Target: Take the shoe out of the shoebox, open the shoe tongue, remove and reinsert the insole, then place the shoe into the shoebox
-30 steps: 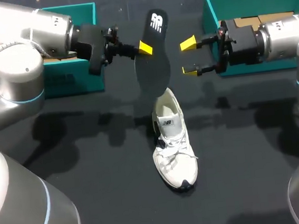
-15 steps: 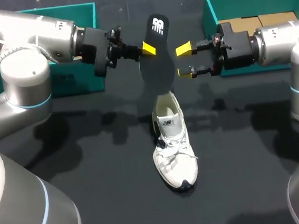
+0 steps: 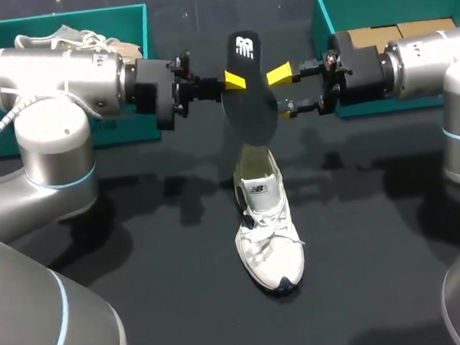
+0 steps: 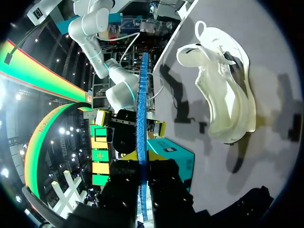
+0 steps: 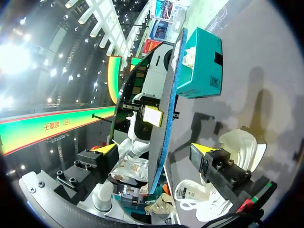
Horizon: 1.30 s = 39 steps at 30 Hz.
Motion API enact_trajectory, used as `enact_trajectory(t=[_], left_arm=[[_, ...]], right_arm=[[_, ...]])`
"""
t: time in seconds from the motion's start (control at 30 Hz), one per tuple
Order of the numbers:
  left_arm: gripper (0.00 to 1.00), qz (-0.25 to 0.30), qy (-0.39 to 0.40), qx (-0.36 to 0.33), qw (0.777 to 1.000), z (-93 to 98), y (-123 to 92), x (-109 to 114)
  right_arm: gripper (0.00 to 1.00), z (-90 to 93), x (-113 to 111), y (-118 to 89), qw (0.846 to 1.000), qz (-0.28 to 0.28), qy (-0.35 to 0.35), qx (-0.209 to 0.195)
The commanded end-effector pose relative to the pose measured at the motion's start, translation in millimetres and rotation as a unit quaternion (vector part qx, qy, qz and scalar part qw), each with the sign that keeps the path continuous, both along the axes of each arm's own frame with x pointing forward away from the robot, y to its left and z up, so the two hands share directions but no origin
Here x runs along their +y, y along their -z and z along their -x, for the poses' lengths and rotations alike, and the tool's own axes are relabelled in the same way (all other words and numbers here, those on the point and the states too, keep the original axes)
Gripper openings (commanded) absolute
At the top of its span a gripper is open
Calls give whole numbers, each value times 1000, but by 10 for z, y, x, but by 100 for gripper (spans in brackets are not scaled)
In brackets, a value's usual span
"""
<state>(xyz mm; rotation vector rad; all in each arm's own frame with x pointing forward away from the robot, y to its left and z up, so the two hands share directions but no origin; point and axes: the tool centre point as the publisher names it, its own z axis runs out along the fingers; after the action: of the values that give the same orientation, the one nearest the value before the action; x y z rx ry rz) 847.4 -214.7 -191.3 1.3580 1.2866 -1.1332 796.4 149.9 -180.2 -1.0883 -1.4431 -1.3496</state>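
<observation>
Black table (image 3: 144, 295), logo-printed insole (image 3: 254, 115) in left tool (image 3: 234, 81)

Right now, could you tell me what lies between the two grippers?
The insole: the left gripper is shut on it, the right gripper open at its other edge, as the head view shows.

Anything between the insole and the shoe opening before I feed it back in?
Nothing visible. The insole, clamped by the left gripper, hangs with its lower end right above the heel opening of the shoe. The right gripper is open at the insole's other side, higher up, clear of the way down.
</observation>
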Motion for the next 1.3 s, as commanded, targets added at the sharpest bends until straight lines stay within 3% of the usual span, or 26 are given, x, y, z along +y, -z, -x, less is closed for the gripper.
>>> enact_trajectory(t=[0.03, 0.07, 0.1, 0.2, 0.47, 0.57, 0.77, 1.0, 1.27, 1.3], left_arm=[[0, 3, 1, 0, 1000, -32, 5, -34], [0, 4, 0, 0, 1000, -38, 4, -39], [0, 6, -1, 1, 1000, -48, 3, -42], [0, 8, -5, -2, 1000, -59, 3, -51], [0, 9, -5, -10, 1000, -52, 6, -89], [0, 7, -4, -12, 1000, -53, 16, -101], [0, 5, -3, -18, 1000, -49, 33, -121], [0, 3, -4, -21, 1000, -52, 57, -139], [0, -6, 4, -28, 1000, -25, 75, -138], [4, -8, 7, -27, 1000, -15, 75, -135]], right_arm=[[65, -67, 88, 74, 1000, -8, -12, -2], [50, -69, 103, 74, 1000, -9, -15, -1], [47, -70, 113, 75, 1000, -9, -17, 0], [43, -65, 141, 92, 1000, -13, -20, 5], [42, -47, 219, 127, 999, -23, -22, 8], [32, -46, 252, 123, 999, -24, -24, 8], [25, -37, 275, 110, 999, -20, -27, 13], [0, -35, 283, 105, 999, -17, -28, 16], [0, -33, 285, 104, 999, -17, -29, 14], [0, -33, 285, 104, 999, -17, -29, 13]])
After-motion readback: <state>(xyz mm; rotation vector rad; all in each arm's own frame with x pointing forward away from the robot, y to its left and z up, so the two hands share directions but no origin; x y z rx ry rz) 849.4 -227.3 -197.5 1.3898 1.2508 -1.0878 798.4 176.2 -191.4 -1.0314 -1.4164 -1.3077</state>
